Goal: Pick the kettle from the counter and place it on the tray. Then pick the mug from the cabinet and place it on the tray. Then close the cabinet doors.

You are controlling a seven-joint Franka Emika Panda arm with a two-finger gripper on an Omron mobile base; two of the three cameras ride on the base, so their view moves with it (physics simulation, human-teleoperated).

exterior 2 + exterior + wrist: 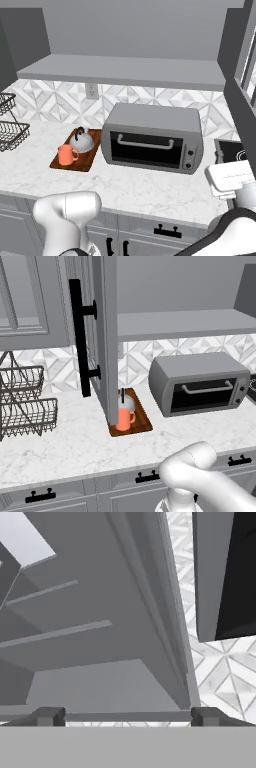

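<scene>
On one tray (pixel 88 161), one kettle (pixel 82 142), one mug (pixel 66 155), gripper (pixel 127 716) spread wide, holding nothing

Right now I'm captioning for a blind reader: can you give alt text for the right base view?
A wooden tray on a marble counter holds an orange mug and a small white-grey kettle, beside a grey toaster oven. Above, the cabinet stands open, its shelf bare.

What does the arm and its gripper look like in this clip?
The arm is glossy white with rounded, tube-like links and a dark joint band low in the right base view. The gripper has two small, blocky dark grey fingers. No cables are visible.
</scene>
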